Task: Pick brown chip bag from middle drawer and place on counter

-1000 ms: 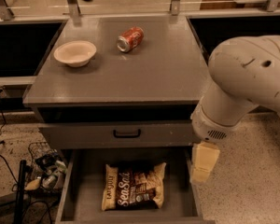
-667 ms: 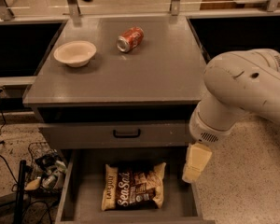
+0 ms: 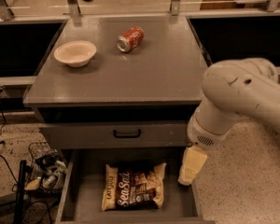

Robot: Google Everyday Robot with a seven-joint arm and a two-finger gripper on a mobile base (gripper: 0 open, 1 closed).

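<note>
Trouble could be met at a few spots from here. The crinkly dark-brown chip bag with cream ends and white lettering (image 3: 134,185) is seen lying flat on the floor of the wide gray metal middle drawer (image 3: 86,186), which is pulled out at the 6 o'clock edge of the view. The cream-coloured gripper (image 3: 190,169) is held low at the 3 o'clock side of the bag, close to the drawer's right wall and just apart from the bag. Whether the gripper is spread apart or pressed together cannot be told.

The drawer wall could be bumped if the gripper is brought straight down, because little room is left there. The bag is flat, so it could be pushed along the smooth floor or squashed instead of being caught. If only a corner is pinched, the bag could be dropped on the way up.

The gray drawer front with a black handle (image 3: 84,135) sits at 12 o'clock from the bag, so the bag or the big white arm (image 3: 238,97) could be knocked on it during the lift. On the flat matte-gray counter (image 3: 154,76), an orange-red soda can (image 3: 130,39) lies on its side at 12 o'clock and a shallow cream bowl (image 3: 75,53) at 10 o'clock. The can could be set rolling if the bag is put down too near.
</note>
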